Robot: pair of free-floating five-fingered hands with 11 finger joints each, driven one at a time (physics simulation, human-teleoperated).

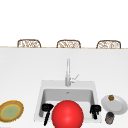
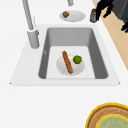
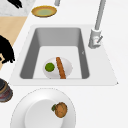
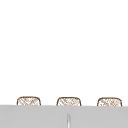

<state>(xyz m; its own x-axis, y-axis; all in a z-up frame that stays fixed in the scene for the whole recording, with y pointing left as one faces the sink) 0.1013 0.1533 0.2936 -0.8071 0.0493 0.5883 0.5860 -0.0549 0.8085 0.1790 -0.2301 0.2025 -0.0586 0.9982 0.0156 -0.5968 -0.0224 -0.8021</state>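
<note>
Red sphere [image 1: 67, 114], nearest the front camera, covers the near part of the sink [image 1: 40, 100]. Both hands flank it at the sink's near rim: left hand [image 1: 47, 108] at the near-left corner, fingers hanging down loosely, holding nothing; right hand [image 1: 95, 109] at the near-right corner, fingers also drooping and relaxed, holding nothing.

Containers:
- Sink basin: one small white plate [image 2: 60, 67] on its floor, around the middle. On it, one long brown sausage-like piece [image 2: 67, 62] and one green lime [image 2: 77, 59]. The lime sits just beside the piece, on the side away from the faucet [image 2: 30, 23].
- Right of the sink, on the table [image 1: 20, 75]: one large white plate [image 1: 117, 105] carrying one small brown round food item [image 1: 111, 97].
- Left of the sink: one yellow-rimmed brown plate [image 1: 11, 110] with a green centre.
- One dark jar [image 1: 109, 117] just in front of the large white plate, near the right hand.

Counts: three plates, one jar, one faucet, two hands, three wicker chair backs [image 1: 68, 44] beyond the sink.

Long axis of the brown piece: runs roughly from the sink's left wall toward its right wall, slightly skewed, lying flat across the plate's middle.
</note>
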